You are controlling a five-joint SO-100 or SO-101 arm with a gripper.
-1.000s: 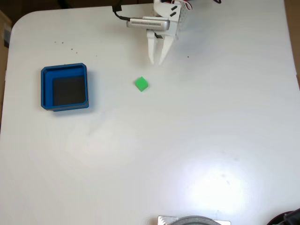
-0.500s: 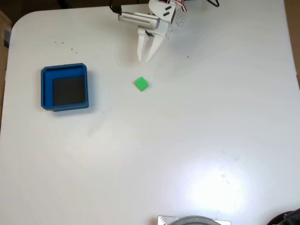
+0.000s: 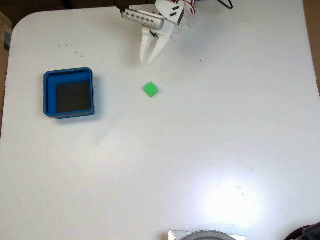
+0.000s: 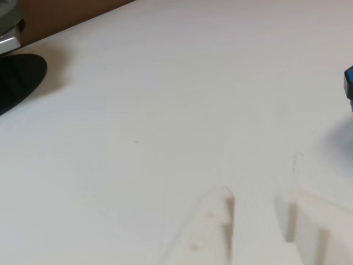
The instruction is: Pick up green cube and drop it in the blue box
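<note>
— What colours lie on the plain white tabletop?
— A small bright green solid cube, and a square blue tray with a black floor, at the frame's left.
— And the arm's jaws?
— White.

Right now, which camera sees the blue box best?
The fixed view: the whole blue box shows from above, with its walls and dark floor. In the other view, just a blue corner peeks in at the right edge.
</note>
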